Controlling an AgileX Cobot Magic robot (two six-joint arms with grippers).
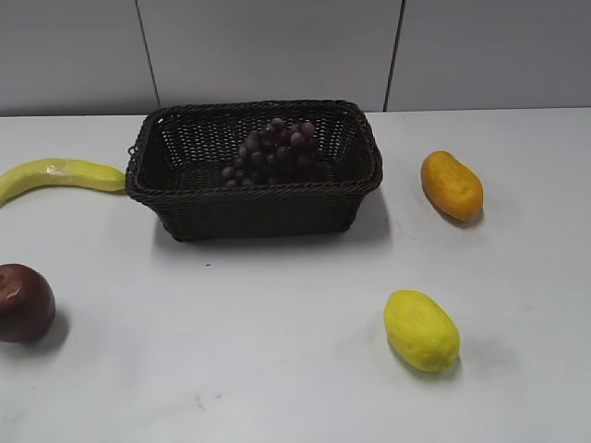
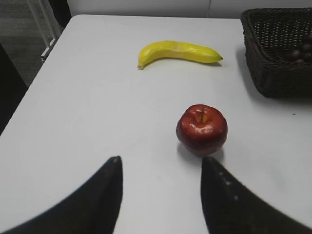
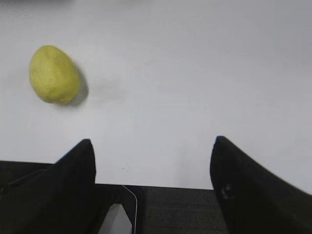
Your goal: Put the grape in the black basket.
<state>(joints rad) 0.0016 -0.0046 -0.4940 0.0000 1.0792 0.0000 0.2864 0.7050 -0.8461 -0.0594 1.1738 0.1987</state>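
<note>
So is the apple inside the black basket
No, the apple sits on the bare white table, well apart from the black basket, which holds only the grape.

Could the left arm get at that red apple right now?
Probably yes. The left end effector is open and empty, and the red apple sits just ahead of it on bare table, apart from the banana and black basket.

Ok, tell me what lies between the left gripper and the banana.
In the left wrist view, bare white table lies between the left gripper and the banana; the red apple sits just right of that line.
</note>
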